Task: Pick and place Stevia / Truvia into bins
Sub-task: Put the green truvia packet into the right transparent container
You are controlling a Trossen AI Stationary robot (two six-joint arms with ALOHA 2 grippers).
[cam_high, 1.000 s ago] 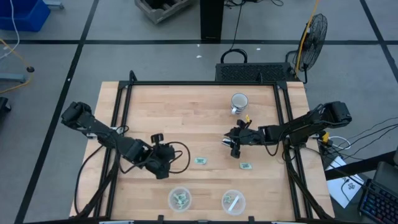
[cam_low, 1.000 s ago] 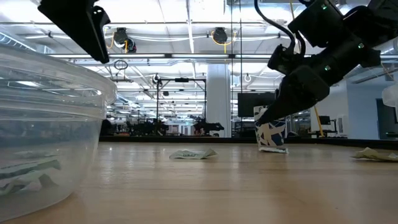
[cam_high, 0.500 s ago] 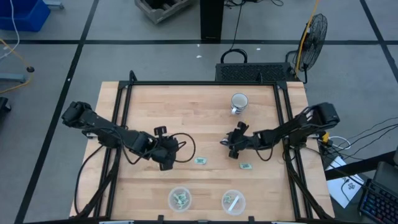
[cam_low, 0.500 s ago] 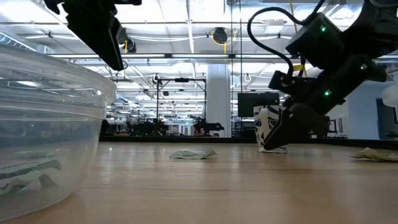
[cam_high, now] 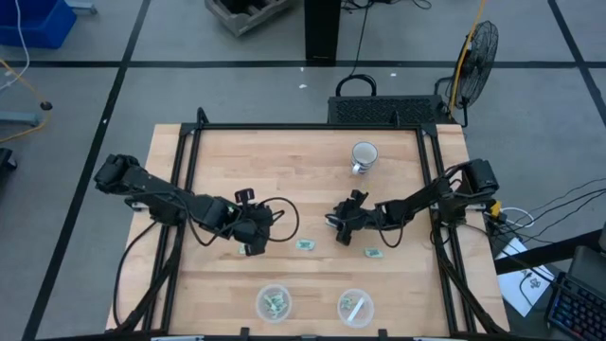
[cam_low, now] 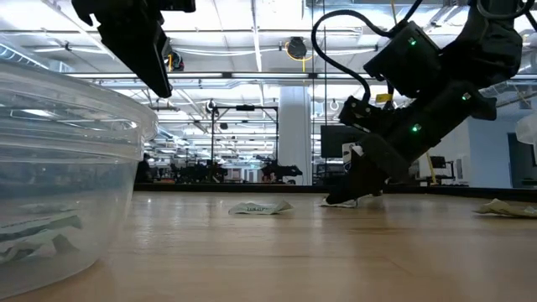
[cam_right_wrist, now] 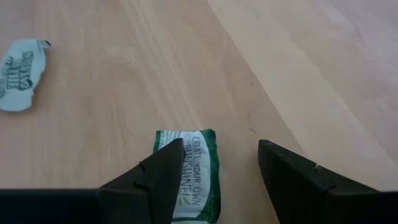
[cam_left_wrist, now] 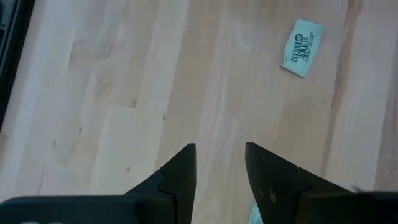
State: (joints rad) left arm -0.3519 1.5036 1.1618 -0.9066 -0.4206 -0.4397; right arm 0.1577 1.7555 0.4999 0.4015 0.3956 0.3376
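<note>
Stevia sachets lie scattered on the wooden table point(cam_high: 284, 180): one point(cam_high: 305, 245) near the middle, another point(cam_high: 374, 253) to its right, and a green one point(cam_right_wrist: 194, 174) under the right gripper point(cam_high: 338, 227), partly between its spread fingers point(cam_right_wrist: 155, 177) and not clamped. Beyond it a pale sachet point(cam_right_wrist: 20, 74) lies flat on the wood. The left gripper point(cam_high: 258, 239) hangs above bare wood left of the middle sachet, jaws apart and empty. Two clear bins sit at the table's near edge, the left bin point(cam_high: 274, 303) holding green sachets, the right bin point(cam_high: 355, 307) a pale one. A white mug point(cam_high: 364, 155) stands well behind the grippers.
</note>
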